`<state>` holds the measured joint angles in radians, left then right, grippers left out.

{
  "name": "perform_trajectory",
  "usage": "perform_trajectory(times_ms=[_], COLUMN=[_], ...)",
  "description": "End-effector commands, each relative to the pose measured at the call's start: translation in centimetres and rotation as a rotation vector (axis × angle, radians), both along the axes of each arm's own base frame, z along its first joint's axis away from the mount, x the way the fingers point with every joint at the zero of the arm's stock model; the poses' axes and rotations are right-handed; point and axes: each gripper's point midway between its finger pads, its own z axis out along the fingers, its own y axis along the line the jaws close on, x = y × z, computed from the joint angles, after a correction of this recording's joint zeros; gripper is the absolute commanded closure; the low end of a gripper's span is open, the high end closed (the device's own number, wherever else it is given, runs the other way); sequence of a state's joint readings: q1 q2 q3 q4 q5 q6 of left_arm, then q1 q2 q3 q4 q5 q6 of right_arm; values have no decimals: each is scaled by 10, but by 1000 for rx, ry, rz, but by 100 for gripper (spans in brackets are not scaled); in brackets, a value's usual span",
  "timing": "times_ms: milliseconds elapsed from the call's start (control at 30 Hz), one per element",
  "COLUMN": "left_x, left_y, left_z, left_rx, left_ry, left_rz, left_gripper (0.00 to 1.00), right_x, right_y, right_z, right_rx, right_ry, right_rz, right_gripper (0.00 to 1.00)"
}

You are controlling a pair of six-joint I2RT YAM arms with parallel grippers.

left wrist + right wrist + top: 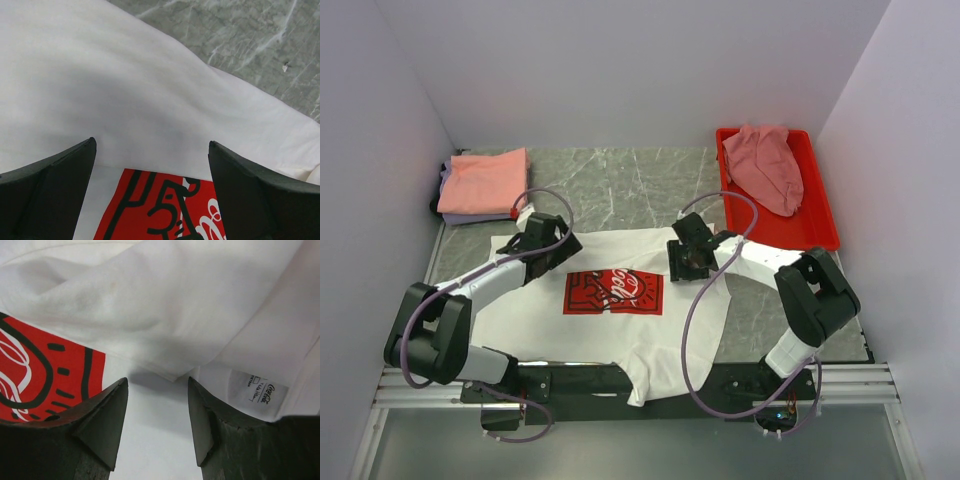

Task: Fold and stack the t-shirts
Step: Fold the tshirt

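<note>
The white t-shirt with a red rectangular print lies on the table, its far edge folded toward the middle. My left gripper is open and empty above the shirt's far-left part; its view shows white cloth and the print. My right gripper is open and empty above the far-right part, over a folded edge and a neck label. A salmon-orange tee lies folded on a lavender one at the far left. A dusty-pink tee lies bunched in the tray.
A red plastic tray sits at the far right. White walls close in the table on three sides. Grey marbled tabletop shows beyond the shirt. The shirt's near hem hangs over the black front rail.
</note>
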<state>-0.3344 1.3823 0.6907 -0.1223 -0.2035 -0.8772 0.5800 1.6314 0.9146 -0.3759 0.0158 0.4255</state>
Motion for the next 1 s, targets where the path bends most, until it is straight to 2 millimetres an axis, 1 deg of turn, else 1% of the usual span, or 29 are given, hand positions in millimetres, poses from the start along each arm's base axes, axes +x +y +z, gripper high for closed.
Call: perform_trajectory(times_ms=[0, 133, 300, 400, 433, 467, 500, 567, 600, 700, 833, 967], left_x=[3, 2, -1, -3, -3, -4, -4, -4, -4, -3, -2, -2], left_y=[-1, 1, 2, 3, 3, 4, 3, 3, 3, 4, 5, 6], left_z=[-1, -4, -9, -10, -11, -11, -11, -10, -10, -9, -7, -6], left_rx=[-16, -5, 0, 1, 3, 5, 3, 1, 1, 4, 12, 16], left_ry=[-15, -5, 5, 10, 12, 15, 14, 12, 10, 9, 7, 4], left_rz=[-18, -19, -15, -15, -14, -15, -16, -18, -20, -17, -12, -9], left_gripper=[0, 1, 0, 1, 1, 1, 1, 0, 1, 0, 1, 0], right_x=[16, 22, 37, 41, 41, 42, 42, 40, 40, 36, 28, 12], right_y=[-1, 6, 14, 20, 20, 21, 20, 19, 17, 15, 20, 29], right_z=[8, 3, 11, 15, 14, 15, 15, 16, 18, 19, 21, 29], right_rx=[-20, -10, 12, 31, 31, 30, 23, 10, 2, -4, 19, 68], right_ry=[-57, -55, -92, -97, -92, -93, -96, -98, -104, -97, -68, -40], right_rz=[-42, -39, -46, -37, -36, -41, -45, -47, -55, -57, -47, -26], right_gripper=[42, 42, 45, 50, 55, 58, 63, 70, 82, 100, 100, 100])
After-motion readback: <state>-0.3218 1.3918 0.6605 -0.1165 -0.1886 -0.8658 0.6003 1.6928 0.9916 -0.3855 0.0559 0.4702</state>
